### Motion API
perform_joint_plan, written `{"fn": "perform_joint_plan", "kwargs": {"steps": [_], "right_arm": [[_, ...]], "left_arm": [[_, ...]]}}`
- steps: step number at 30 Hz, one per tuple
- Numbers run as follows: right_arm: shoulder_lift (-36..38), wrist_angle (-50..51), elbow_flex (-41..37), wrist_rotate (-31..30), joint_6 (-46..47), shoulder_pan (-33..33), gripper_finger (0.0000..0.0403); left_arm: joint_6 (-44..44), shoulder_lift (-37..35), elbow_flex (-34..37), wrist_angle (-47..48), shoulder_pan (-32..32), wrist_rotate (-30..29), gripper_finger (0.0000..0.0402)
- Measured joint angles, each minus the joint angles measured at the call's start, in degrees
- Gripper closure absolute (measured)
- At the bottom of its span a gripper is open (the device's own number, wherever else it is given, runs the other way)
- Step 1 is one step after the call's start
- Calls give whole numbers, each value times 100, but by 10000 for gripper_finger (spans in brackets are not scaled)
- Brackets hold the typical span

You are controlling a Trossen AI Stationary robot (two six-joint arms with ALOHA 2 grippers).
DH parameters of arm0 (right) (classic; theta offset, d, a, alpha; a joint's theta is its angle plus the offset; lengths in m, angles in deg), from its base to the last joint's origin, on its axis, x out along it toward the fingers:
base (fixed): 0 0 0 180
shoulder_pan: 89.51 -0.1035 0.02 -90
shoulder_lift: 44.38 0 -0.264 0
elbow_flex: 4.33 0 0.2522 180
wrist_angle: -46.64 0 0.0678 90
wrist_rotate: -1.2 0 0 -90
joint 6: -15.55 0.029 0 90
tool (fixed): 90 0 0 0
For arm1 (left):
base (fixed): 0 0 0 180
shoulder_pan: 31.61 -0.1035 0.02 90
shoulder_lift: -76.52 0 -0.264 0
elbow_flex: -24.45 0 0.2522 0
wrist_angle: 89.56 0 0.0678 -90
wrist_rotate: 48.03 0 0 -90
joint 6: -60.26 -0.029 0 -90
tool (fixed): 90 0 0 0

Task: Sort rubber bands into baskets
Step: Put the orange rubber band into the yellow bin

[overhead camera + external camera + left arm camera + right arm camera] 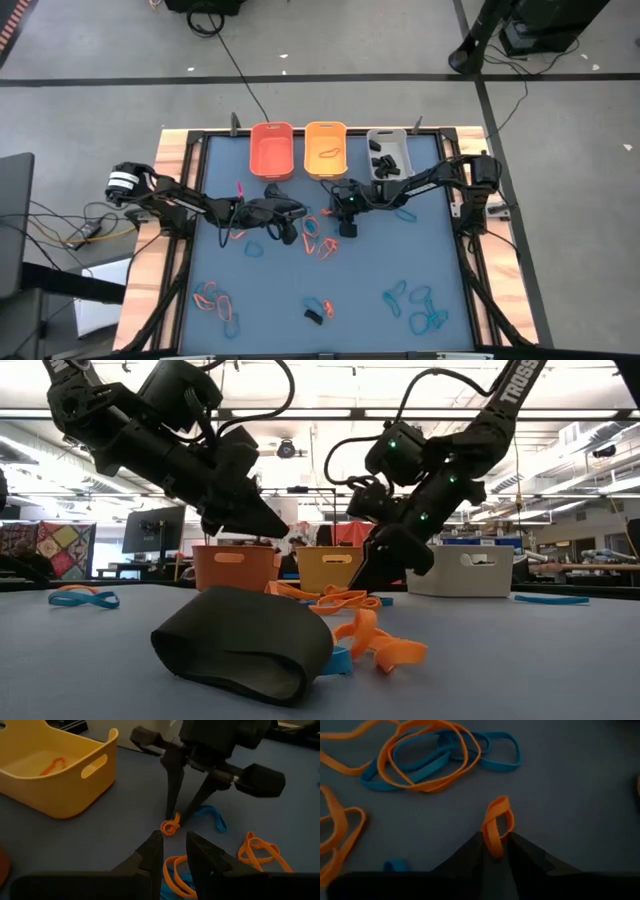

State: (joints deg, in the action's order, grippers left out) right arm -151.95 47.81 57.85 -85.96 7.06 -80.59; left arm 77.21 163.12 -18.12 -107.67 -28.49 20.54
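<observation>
Three baskets stand in a row at the far edge: orange [272,150], yellow-orange [325,148] with an orange band inside, grey-white [388,152] with black bands inside. Loose blue and orange rubber bands [318,240] lie mid-table. My right gripper [495,845] is down at the table, closing on a small orange rubber band [170,826]. My left gripper [174,851] hovers just left of it, its fingers slightly open with nothing between them, pointing at the same spot. My right gripper is about to pinch one end of the small orange band [494,842] between its two fingertips. The fingers [172,795] slant down at it from the table's right. The band is twisted into a loop [498,815] that sticks out past the tips and lies on the table.
More bands lie scattered: a tangle of orange and blue [427,757] just beyond the right gripper, groups near the front left [215,300] and front right [420,305], a blue one [405,213] under the right arm, and a black band [245,640] near the front edge.
</observation>
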Motion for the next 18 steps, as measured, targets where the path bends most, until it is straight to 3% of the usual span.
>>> {"fn": "perform_joint_plan", "kwargs": {"steps": [7, 13, 18], "right_arm": [[161, 191, -2, -196, 122, -149, 390], [399, 177, 20, -477, 272, -416, 390], [657, 148, 20, -908, 324, -702, 394]], "left_arm": [[-1, 0, 1, -16, 0, 0, 314], [-54, 121, 1, -227, 0, 173, 314], [-364, 562, -2, -970, 9, 450, 314]]}}
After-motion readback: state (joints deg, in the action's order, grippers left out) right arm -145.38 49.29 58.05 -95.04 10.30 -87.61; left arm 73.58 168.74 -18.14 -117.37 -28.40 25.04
